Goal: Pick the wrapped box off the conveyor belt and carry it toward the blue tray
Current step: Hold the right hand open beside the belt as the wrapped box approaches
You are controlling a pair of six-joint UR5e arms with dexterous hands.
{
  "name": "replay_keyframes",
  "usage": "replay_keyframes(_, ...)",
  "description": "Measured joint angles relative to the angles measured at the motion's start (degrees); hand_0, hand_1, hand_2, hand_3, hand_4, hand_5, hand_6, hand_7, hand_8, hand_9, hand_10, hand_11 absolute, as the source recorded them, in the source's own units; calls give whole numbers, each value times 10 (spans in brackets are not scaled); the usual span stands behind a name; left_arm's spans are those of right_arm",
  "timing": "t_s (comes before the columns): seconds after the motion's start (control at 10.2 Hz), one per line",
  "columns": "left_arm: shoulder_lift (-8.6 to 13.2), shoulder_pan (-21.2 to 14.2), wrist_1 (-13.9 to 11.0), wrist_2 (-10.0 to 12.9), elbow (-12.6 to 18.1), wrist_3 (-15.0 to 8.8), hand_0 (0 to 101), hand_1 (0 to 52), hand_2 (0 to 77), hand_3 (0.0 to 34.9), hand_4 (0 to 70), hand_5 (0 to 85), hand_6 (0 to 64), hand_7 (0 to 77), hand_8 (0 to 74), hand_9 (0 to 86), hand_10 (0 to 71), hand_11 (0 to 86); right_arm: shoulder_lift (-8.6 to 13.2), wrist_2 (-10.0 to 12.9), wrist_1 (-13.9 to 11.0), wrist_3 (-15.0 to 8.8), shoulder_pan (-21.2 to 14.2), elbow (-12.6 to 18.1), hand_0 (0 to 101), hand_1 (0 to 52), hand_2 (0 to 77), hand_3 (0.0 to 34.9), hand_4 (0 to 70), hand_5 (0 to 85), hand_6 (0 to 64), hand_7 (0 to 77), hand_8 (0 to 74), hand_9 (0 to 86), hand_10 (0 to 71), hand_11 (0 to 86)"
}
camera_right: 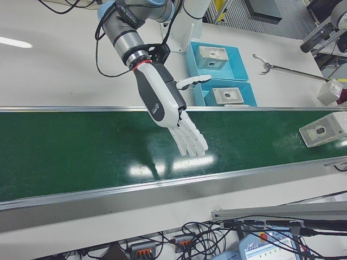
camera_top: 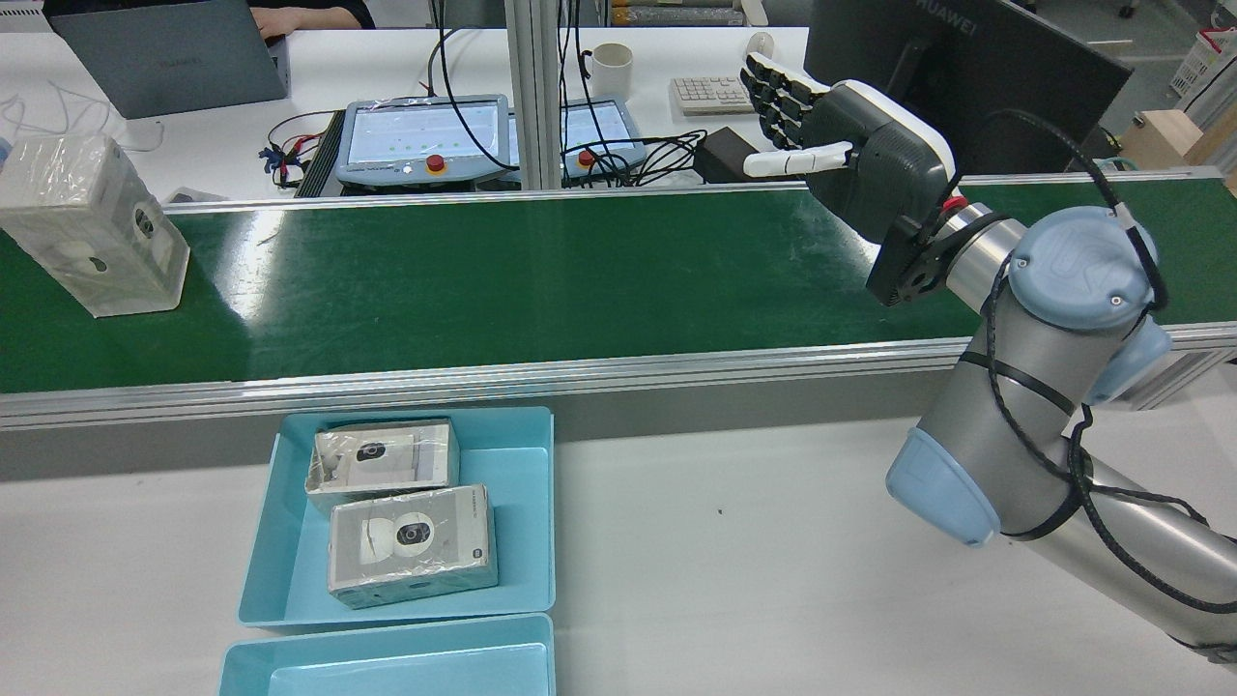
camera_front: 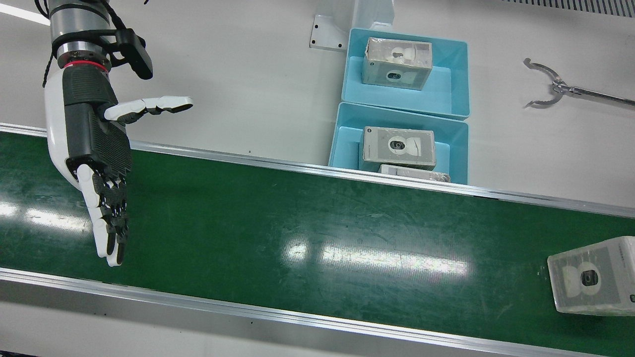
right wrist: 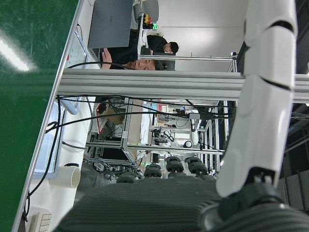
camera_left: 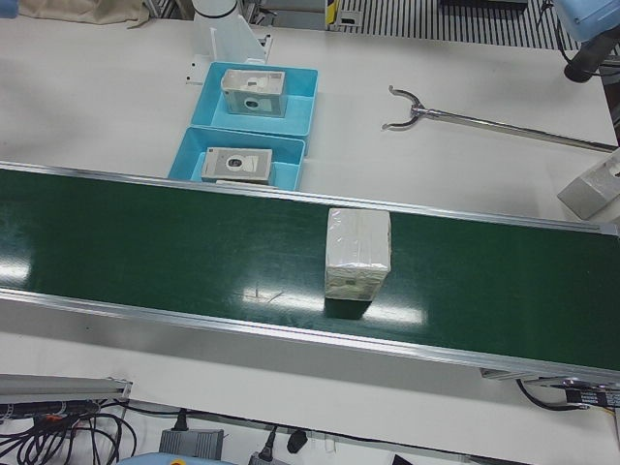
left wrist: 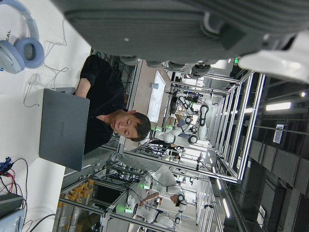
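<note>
A plastic-wrapped white box (camera_front: 593, 277) stands on the green conveyor belt (camera_front: 297, 213) at the front view's right edge. It also shows in the rear view (camera_top: 92, 227), the left-front view (camera_left: 356, 254) and the right-front view (camera_right: 323, 130). My right hand (camera_front: 94, 148) is open and empty, fingers spread, above the belt's other end, far from the box. It also shows in the rear view (camera_top: 850, 145) and the right-front view (camera_right: 168, 108). My left hand (left wrist: 169, 24) shows only in its own view, fingers apart, holding nothing. The blue tray (camera_front: 347, 129) lies beside the belt.
A second blue tray (camera_front: 459, 74) lies behind the first; both hold wrapped boxes (camera_front: 399, 146). A metal grabber tool (camera_front: 555, 89) lies on the white table. Another wrapped box (camera_left: 591, 189) stands on the table beside the belt, by the grabber's handle. Control panels and cables sit past the belt (camera_top: 425, 135).
</note>
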Motion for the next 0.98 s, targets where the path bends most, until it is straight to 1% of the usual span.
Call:
replay_keyframes(0.2,0,0,0,0,0,0,0,0,5,0,0,11,0,0,0,0,5,0,0,0,0,-1,0,0,456,115,109,18,27,5,0,0,22,11,0,11)
replay_keyframes(0.69,0,0,0,0,0,0,0,0,5,0,0,11,0,0,0,0,0,0,0,0,0,-3,-2,-3,458,115,109,18,27,5,0,0,22,11,0,11)
replay_keyframes(0.78,0,0,0,0,0,0,0,0,5,0,0,11,0,0,0,0,0,0,0,0,0,-4,-2,-4,456,125,109,16,27,5,0,0,22,16,0,11)
replay_keyframes(0.98,0,0,0,0,0,0,0,0,5,0,0,11,0,5,0,0,0,0,7,0,0,-5,-3,-13,457,125,109,20,27,5,0,0,22,16,0,11)
